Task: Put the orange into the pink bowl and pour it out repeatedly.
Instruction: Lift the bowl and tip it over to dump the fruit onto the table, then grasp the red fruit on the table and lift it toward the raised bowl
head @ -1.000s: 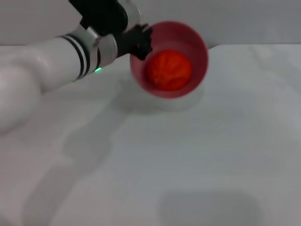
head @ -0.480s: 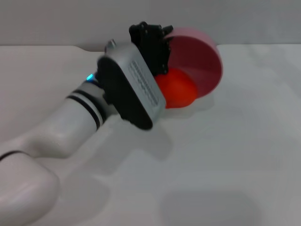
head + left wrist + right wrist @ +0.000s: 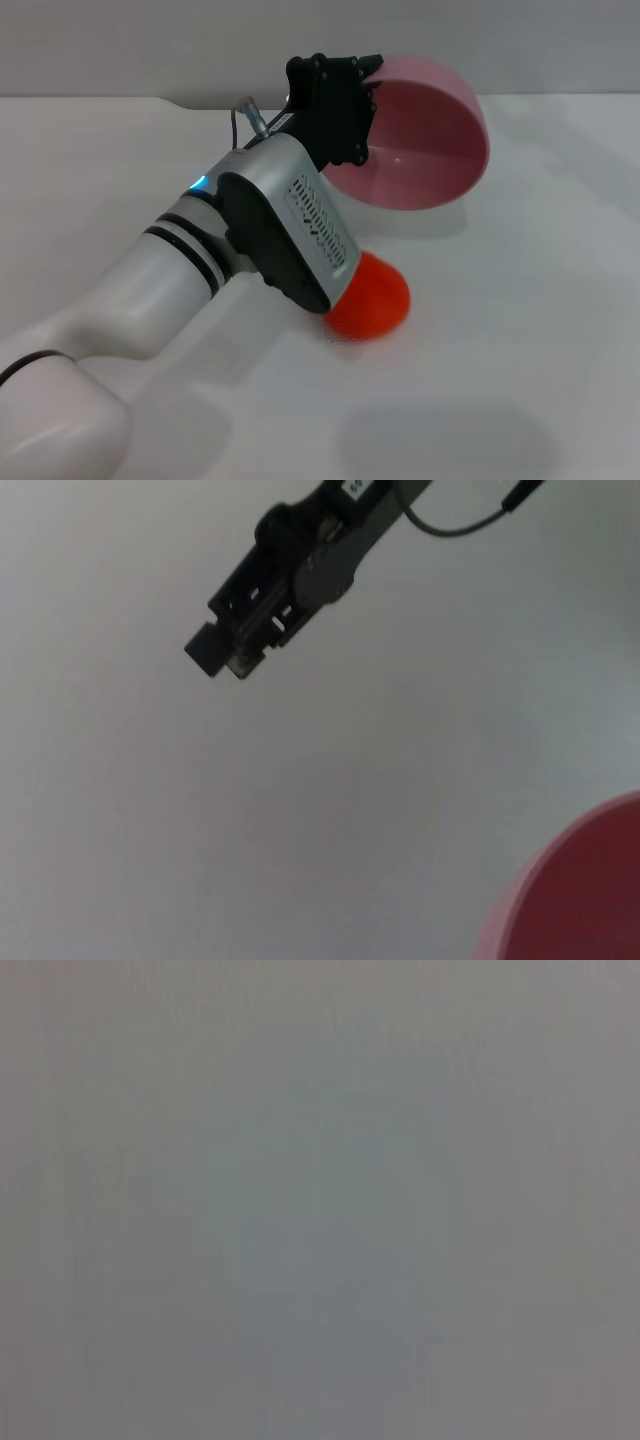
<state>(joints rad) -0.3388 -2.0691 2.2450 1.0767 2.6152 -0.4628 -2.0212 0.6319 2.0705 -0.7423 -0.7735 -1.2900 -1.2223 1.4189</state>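
Note:
The pink bowl [image 3: 420, 140] is tipped on its side above the white table, its empty inside facing the head camera. My left gripper [image 3: 340, 105] is shut on the bowl's left rim. The orange [image 3: 375, 298] lies on the table in front of the bowl, partly hidden behind my left wrist housing. In the left wrist view only an edge of the pink bowl [image 3: 580, 900] shows in one corner. My right gripper is out of the head view; its wrist view shows only plain grey.
The white table [image 3: 520, 330] spreads across the head view, with a grey wall behind it. A dark gripper with a cable [image 3: 290, 570] hangs in the left wrist view.
The left arm has rotated the bowl from upright onto its side. The orange has rolled out onto the table nearer the camera.

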